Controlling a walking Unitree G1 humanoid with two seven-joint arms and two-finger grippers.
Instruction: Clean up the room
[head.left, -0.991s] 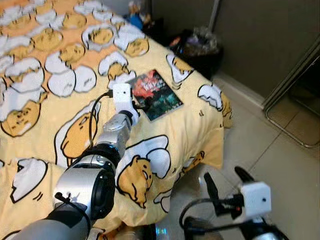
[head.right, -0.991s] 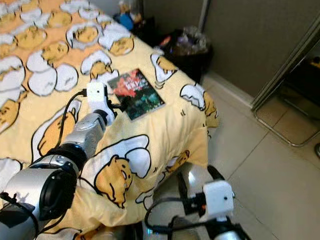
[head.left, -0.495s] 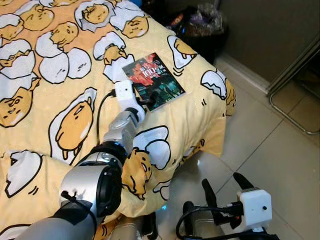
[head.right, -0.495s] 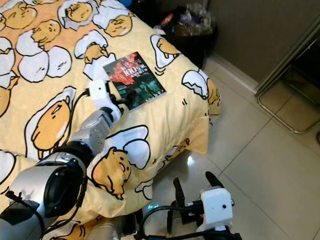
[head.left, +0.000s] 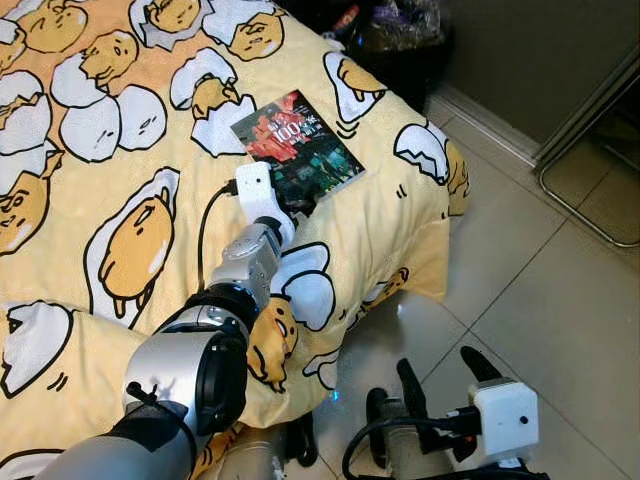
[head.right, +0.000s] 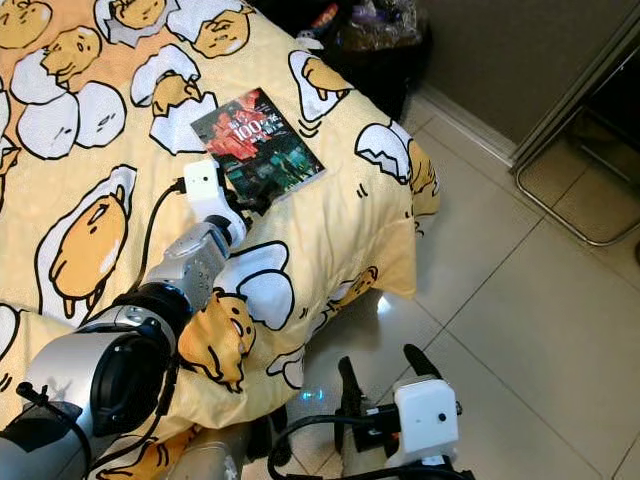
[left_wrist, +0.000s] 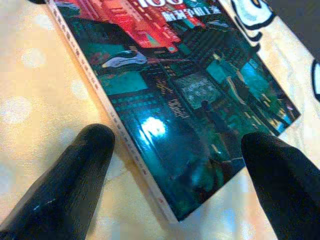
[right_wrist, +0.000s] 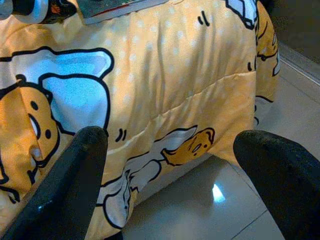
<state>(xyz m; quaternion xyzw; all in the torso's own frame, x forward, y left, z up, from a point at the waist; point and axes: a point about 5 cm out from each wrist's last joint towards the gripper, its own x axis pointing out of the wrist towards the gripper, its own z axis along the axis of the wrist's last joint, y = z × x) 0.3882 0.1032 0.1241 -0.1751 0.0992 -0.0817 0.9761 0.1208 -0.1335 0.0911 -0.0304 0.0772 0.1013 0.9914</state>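
Your left gripper is at the near corner of the book, fingers spread wide, one on the spine side on the blanket, the other past the bottom edge. Nothing gripped. The book lies flat near the bed's corner: thin paperback, glossy dark teal and red cover. The blanket is soft quilted yellow with an egg cartoon print. Your right gripper hangs open high over the shiny tile floor.

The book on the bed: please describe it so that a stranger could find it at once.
On the yellow egg-cartoon blanket, look near the bed's corner by the tiled floor. The book lies flat there before the left gripper, its glossy red and teal cover the only dark thing.
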